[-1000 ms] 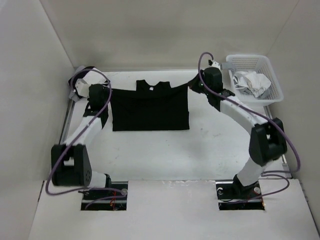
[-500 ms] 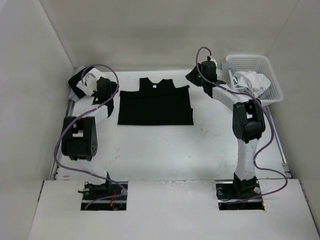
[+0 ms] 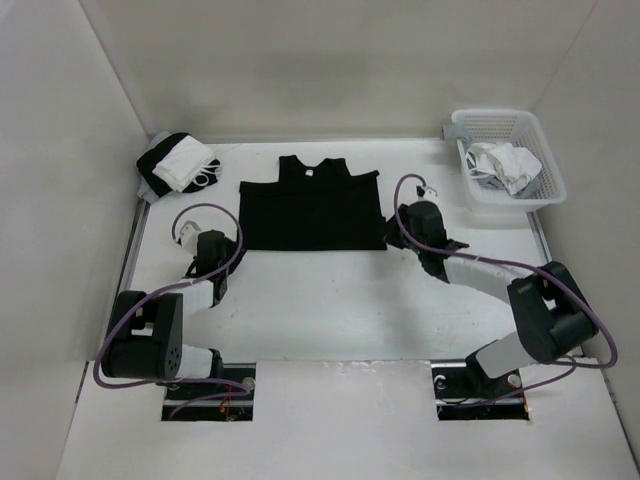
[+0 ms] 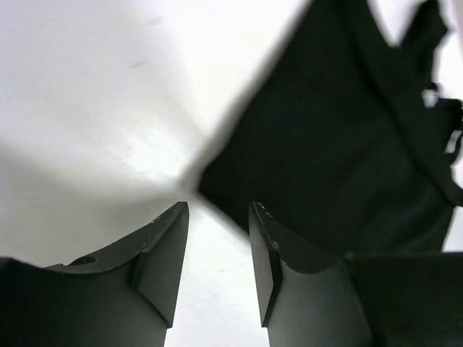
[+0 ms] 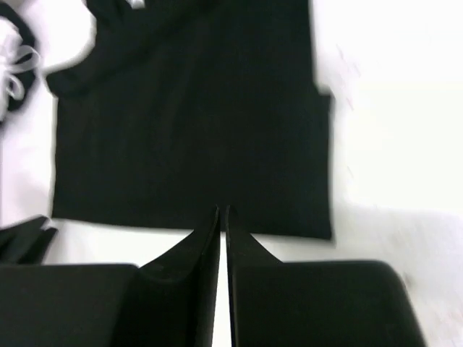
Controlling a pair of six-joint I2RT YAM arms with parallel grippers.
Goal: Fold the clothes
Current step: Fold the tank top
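Observation:
The clothes, a black sleeveless top (image 3: 312,205), lie flat on the white table with the neck and small white label at the far side. My left gripper (image 3: 228,262) is low by the near left hem corner. In the left wrist view it (image 4: 218,206) stands open, bare table between the fingers and the top's corner (image 4: 340,130) just ahead. My right gripper (image 3: 405,222) is beside the near right corner. In its wrist view it (image 5: 223,210) is shut to a hairline slit, holding nothing, tips pointing at the hem of the top (image 5: 188,116).
A white basket (image 3: 545,170) with a white garment (image 3: 505,165) stands at the back right. A black-and-white cloth bundle (image 3: 178,165) lies at the back left. White walls enclose the table on three sides.
Both grippers let go of the top's shoulders and drew back from the far edge to its near hem corners. The left one opened. The right one opened, then closed again.

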